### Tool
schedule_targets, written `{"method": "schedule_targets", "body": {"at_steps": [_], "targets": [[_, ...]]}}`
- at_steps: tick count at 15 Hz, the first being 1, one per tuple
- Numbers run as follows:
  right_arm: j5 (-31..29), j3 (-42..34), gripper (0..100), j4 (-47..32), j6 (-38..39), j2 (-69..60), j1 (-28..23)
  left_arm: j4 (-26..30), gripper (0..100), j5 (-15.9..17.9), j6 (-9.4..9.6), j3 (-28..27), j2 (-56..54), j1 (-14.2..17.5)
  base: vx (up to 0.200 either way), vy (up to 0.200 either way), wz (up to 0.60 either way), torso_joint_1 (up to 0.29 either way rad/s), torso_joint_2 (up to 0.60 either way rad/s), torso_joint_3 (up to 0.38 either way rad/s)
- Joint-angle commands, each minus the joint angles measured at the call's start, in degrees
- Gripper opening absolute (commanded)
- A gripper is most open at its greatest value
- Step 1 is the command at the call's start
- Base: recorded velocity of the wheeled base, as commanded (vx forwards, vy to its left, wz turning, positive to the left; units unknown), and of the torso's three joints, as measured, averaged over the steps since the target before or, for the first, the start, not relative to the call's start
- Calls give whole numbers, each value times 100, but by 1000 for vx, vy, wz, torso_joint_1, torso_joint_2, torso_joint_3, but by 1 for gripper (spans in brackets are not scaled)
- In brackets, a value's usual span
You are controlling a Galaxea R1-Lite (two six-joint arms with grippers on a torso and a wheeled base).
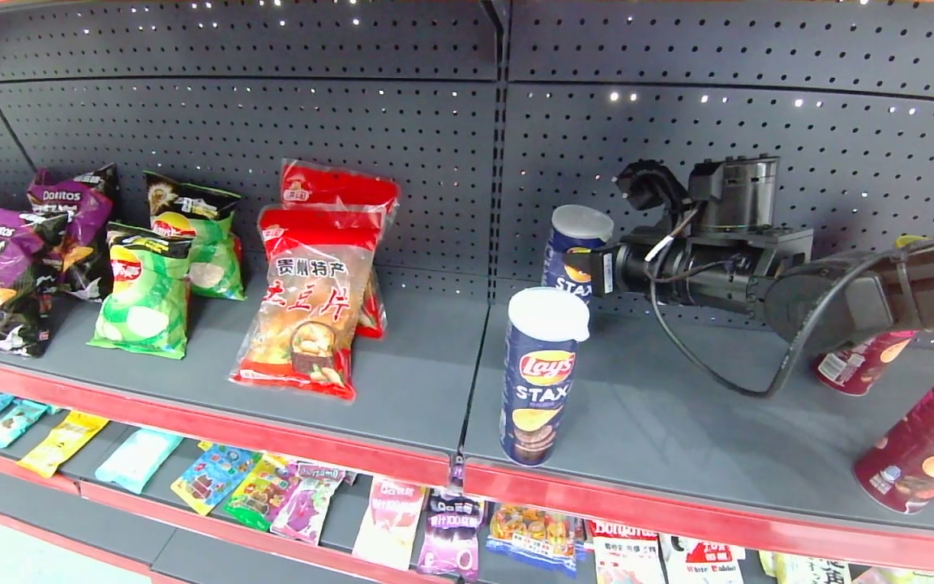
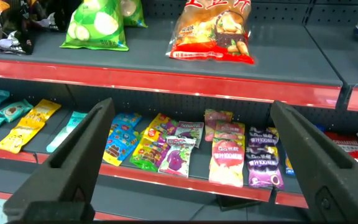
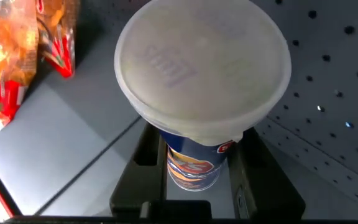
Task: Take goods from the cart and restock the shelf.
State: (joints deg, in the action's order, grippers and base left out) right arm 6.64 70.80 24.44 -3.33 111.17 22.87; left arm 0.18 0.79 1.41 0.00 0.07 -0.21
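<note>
R arm was extended level from the right, wrist horiz.; R gripper had fingers pressed on both sides of a blue can. L gripper hung free, fingers spread wide.

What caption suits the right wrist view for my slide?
Right gripper clasps a white-lidded blue chip canister in its jaws over the grey shelf, before the pegboard.

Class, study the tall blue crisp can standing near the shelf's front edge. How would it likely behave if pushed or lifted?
The front can is tall on a narrow base, so a push high up would probably tip it; once down, it would likely roll. Its twin, the rear can, looks undented in the right end effector, suggesting stiff walls.
</note>
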Motion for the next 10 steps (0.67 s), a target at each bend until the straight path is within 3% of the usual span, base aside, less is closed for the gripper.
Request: {"method": "schedule_targets", "body": {"at_steps": [1,10], "targets": [[4,65,0,-1,-1,116,42,-1,100,0,-1,0,1,3,0,0,0,0,0,0],[-14,144,0,-1,-1,256,104,-1,100,0,-1,0,1,3,0,0,0,0,0,0]]}}
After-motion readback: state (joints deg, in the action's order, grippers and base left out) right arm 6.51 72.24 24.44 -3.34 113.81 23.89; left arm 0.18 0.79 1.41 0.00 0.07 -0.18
